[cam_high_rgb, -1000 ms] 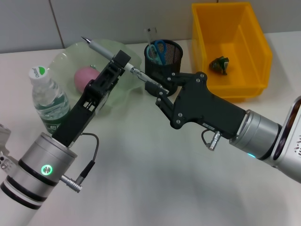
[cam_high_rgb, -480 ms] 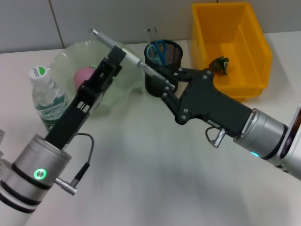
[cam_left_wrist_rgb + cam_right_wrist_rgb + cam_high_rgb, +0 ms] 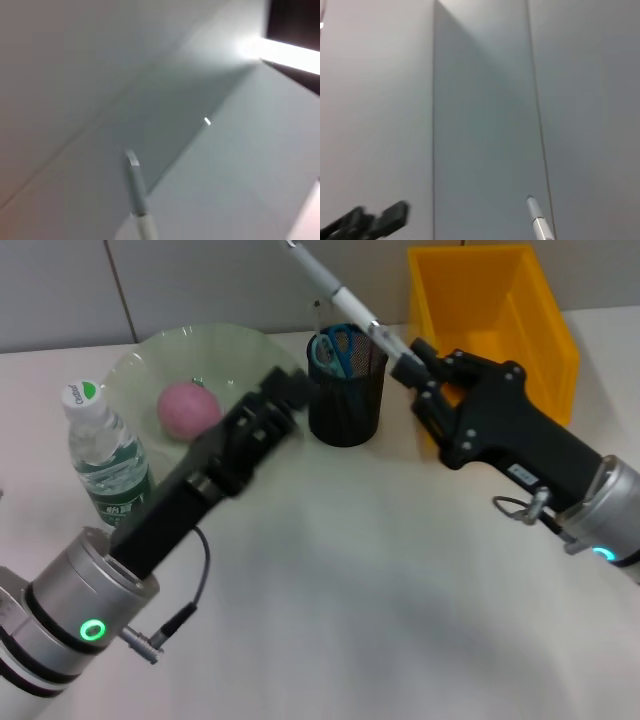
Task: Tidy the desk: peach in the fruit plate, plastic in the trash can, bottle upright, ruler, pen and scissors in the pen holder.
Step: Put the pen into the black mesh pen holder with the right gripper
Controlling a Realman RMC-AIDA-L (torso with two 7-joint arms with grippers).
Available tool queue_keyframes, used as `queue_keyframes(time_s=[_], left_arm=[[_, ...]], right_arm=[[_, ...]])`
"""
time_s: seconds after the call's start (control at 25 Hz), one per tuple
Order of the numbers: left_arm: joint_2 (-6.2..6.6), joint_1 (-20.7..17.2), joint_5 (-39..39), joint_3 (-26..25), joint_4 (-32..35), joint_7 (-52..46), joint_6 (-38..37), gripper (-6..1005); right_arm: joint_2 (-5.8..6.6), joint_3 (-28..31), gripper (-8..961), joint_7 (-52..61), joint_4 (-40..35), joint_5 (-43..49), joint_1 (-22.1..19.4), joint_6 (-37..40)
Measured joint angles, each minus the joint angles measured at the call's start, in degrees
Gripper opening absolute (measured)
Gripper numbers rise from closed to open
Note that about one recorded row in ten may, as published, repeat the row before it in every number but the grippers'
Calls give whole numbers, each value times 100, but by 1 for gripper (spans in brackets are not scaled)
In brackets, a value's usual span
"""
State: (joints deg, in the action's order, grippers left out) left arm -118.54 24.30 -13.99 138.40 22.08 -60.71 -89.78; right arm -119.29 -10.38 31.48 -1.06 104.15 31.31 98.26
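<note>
My right gripper point(image 3: 408, 362) is shut on the grey pen point(image 3: 335, 288), which slants up and to the left above the black mesh pen holder point(image 3: 345, 390). The pen point(image 3: 539, 224) also shows in the right wrist view, and the pen point(image 3: 138, 200) shows against the wall in the left wrist view. Blue scissors point(image 3: 336, 344) and a thin clear ruler point(image 3: 318, 316) stand in the holder. My left gripper point(image 3: 282, 405) is open and empty, just left of the holder. The pink peach point(image 3: 186, 406) lies in the green glass fruit plate point(image 3: 135, 365). The bottle point(image 3: 104, 454) stands upright. The plastic is hidden.
The yellow trash can point(image 3: 500, 310) stands at the back right, partly behind my right gripper. A grey wall runs along the back of the white desk point(image 3: 350, 590). The other arm's dark fingers point(image 3: 370, 220) show low in the right wrist view.
My left gripper let go of the pen and drew back and up. My right gripper carried the pen up and to the right, to above the pen holder.
</note>
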Motion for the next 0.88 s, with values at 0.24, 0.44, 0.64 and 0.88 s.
queue_keyframes(time_s=[0.24,0.44,0.64,0.88], left_arm=[[75,243,597,-152,-403,768,-341,639],[205,403,1311,-476,-677,1296,-282,665],[395,692,1920,-699,-1089,1325,-241,714],[608,976,2406,-786,-1572,1330,-118,807]], right_arm=[[9,-26,125,918,-643,0,-199,182],[17,-60,125,1887,-1437,0,-353,355],[19,-64,126,2811,-2202,7,-396,469],[75,-309,126,4828,-3615,58,-255,321]])
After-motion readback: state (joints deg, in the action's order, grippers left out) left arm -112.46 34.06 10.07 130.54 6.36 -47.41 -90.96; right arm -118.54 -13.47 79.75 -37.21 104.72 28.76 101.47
